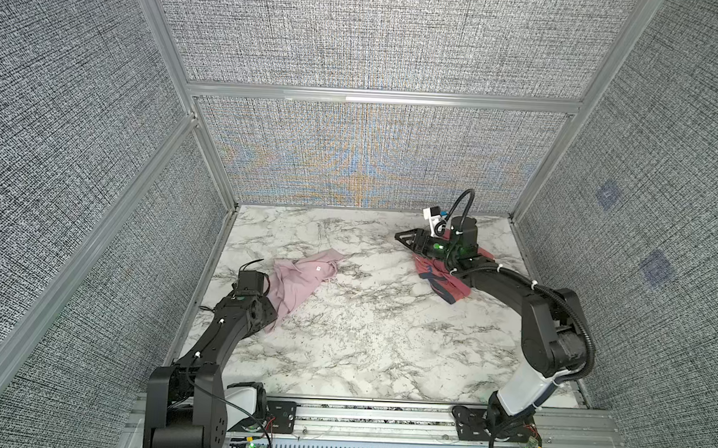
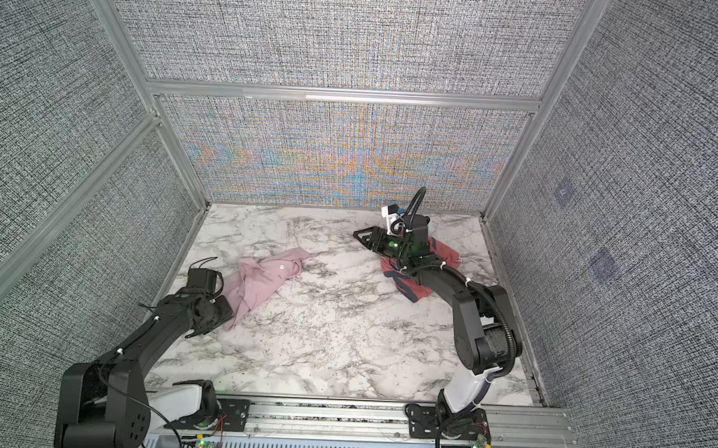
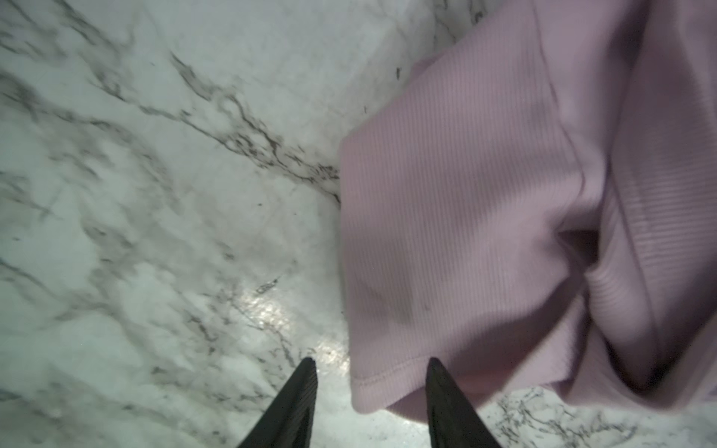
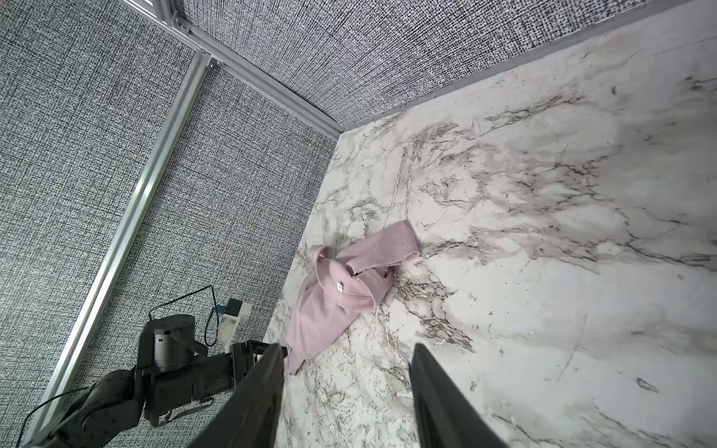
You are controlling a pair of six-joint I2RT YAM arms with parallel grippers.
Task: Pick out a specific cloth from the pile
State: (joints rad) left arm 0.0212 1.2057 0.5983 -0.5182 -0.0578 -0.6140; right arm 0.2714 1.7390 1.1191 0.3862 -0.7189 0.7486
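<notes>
pink cloth (image 1: 300, 283): near edge hidden by left gripper (image 3: 370, 403), fingers parted, empty. red garment (image 1: 444, 280): partly covered by right gripper (image 4: 347, 395), fingers parted, empty.

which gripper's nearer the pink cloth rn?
Left. The left gripper is open right at the pale pink cloth's near corner, one fingertip over its hem. The right gripper is open across the table, above the coral-red garment.
</notes>
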